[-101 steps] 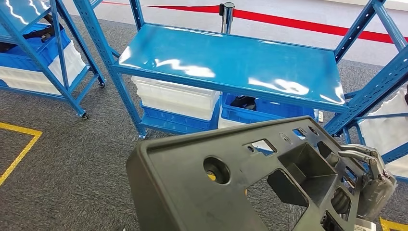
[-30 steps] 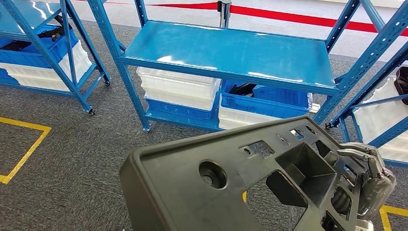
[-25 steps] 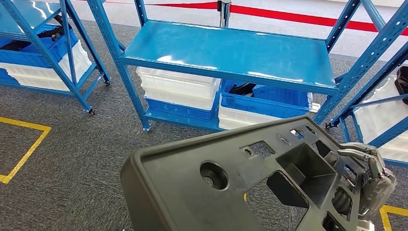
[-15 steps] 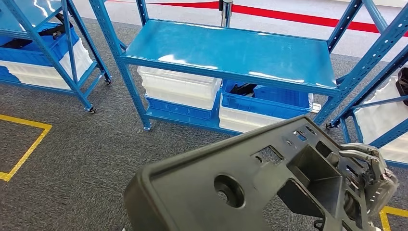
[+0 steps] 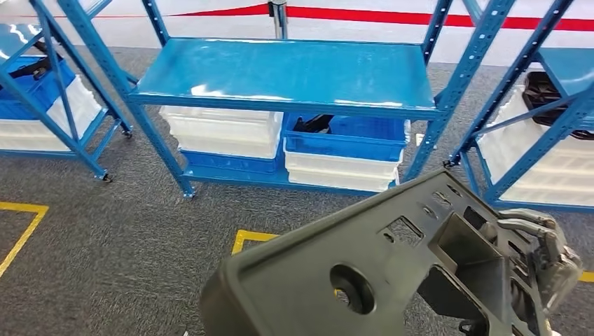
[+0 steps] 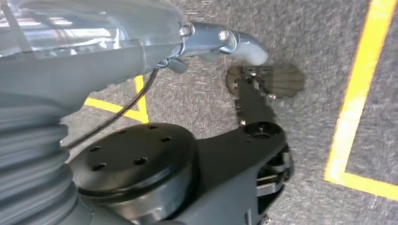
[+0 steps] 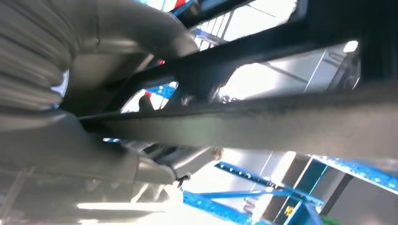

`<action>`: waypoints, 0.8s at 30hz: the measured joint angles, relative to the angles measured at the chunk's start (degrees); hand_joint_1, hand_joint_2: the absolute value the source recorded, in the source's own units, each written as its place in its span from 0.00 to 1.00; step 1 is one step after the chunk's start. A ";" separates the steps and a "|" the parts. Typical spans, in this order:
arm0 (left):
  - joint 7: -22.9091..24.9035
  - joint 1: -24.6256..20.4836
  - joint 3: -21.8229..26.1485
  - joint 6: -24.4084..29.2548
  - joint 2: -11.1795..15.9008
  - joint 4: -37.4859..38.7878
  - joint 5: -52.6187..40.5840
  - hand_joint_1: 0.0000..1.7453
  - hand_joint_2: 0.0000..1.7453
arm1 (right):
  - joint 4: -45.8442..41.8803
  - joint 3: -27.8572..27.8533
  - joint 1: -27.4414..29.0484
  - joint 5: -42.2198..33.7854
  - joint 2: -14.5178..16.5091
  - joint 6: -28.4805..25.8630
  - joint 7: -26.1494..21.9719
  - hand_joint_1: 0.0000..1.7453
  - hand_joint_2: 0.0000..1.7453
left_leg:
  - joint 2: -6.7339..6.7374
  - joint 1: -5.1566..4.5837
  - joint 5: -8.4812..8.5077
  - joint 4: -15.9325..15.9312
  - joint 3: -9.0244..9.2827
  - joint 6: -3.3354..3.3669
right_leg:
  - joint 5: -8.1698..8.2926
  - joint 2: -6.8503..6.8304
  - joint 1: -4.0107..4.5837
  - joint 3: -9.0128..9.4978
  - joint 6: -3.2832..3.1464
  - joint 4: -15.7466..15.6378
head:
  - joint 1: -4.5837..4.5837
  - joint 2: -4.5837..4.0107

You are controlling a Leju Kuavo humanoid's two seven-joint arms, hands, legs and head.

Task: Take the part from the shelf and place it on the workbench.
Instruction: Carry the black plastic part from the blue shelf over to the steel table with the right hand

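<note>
A large dark grey plastic part [image 5: 364,259] with a round hole and several square cut-outs fills the lower right of the head view, held up over the carpet. My right hand [image 5: 553,255] grips its far right end, fingers curled over the edge. In the right wrist view the part [image 7: 281,122] runs as a dark bar right in front of the hand [image 7: 70,56]. My left hand [image 6: 94,51] hangs over the floor, its thumb [image 6: 225,40] sticking out with nothing in it. The blue shelf [image 5: 287,70] stands ahead, its top board bare.
White crates [image 5: 220,129] and a blue crate [image 5: 347,136] sit on the shelf's lower level. More blue racks stand at the left [image 5: 42,84] and right [image 5: 532,105]. Yellow floor lines [image 5: 245,238] mark the grey carpet. A red barrier belt [image 5: 364,15] runs behind.
The whole picture has shifted left and the shelf looks farther off, so the camera has turned right. The part has sunk lower in the picture, still in my right hand.
</note>
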 joint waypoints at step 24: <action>0.56 0.14 0.06 0.49 -0.19 0.04 0.43 0.00 1.00 | -0.02 -0.25 0.65 -0.13 0.30 0.01 -0.52 0.63 1.00 | 0.65 -2.14 0.35 2.99 -2.34 1.62 | -1.98 -1.37 2.23 0.34 -0.06 1.24 | 1.24 0.00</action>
